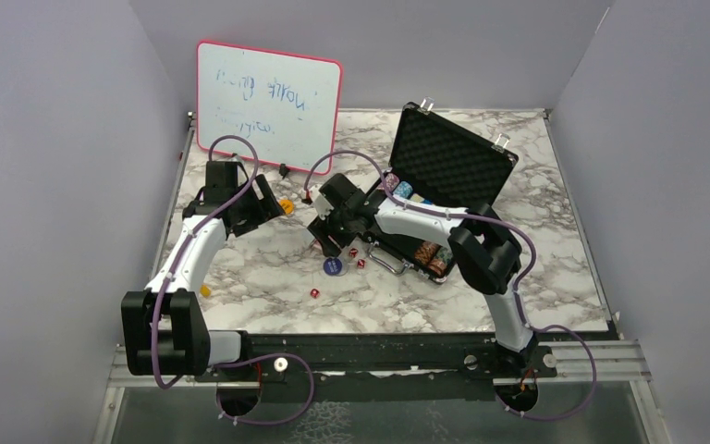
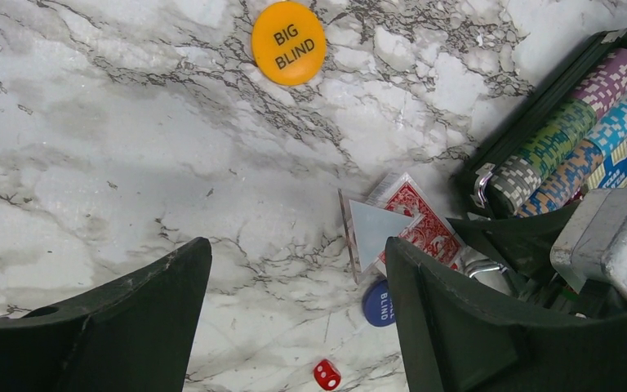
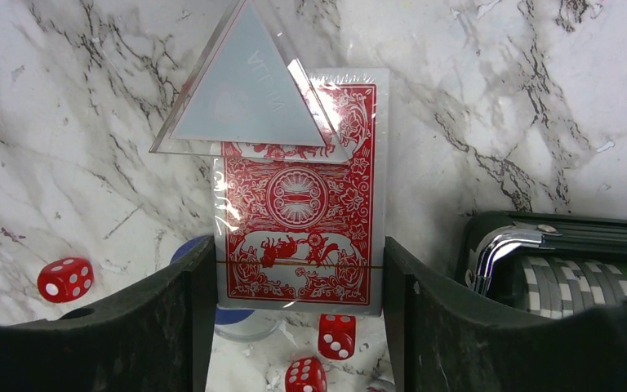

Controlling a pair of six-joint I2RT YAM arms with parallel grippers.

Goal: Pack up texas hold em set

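- Gripping a deck of red-backed cards [image 3: 298, 220] by its two long edges, the right gripper [image 3: 295, 255] stands half closed, with one finger against each side of the wrapped deck.
- On the far end of the deck lies a clear triangular piece [image 3: 245, 90], which hangs over the edge of the deck.
- Under the near left corner of the deck a part of the blue button [image 3: 188, 249] is visible; in the left wrist view it shows the word BLIND.
- Three red dice [image 3: 65, 279] lie on the marble table [image 1: 407, 305] around this gripper: one to the left, and two near, between the fingers.
- The black case [image 1: 453, 153] stands open just right of the right gripper, with its foam-lined lid upright at the far side.
- Striped chip stacks [image 2: 571, 139] lie on their sides in the case, behind its chrome handle [image 3: 502, 249].
- The left gripper [image 2: 298, 261] is wide apart and holds nothing; it hangs over bare marble, left of the cards.
- The orange button [image 2: 288, 42], marked BIG BLIND, lies flat on the table beyond the left gripper, well apart from the case.
- A pink-framed whiteboard [image 1: 268, 102] leans at the far left.
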